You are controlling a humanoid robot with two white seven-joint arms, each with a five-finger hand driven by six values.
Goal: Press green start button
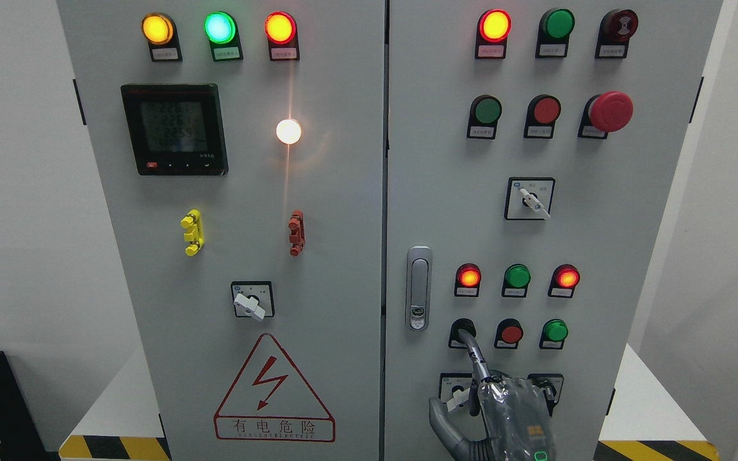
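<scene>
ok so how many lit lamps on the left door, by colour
yellow lamp: 1
green lamp: 1
red lamp: 1
white lamp: 1
total: 4

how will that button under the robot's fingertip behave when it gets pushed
The button sits in a collar fixed to the cabinet door, so it probably travels straight in and can't tip. The right hand has one finger on it; its small face might let the tip slide.
</scene>
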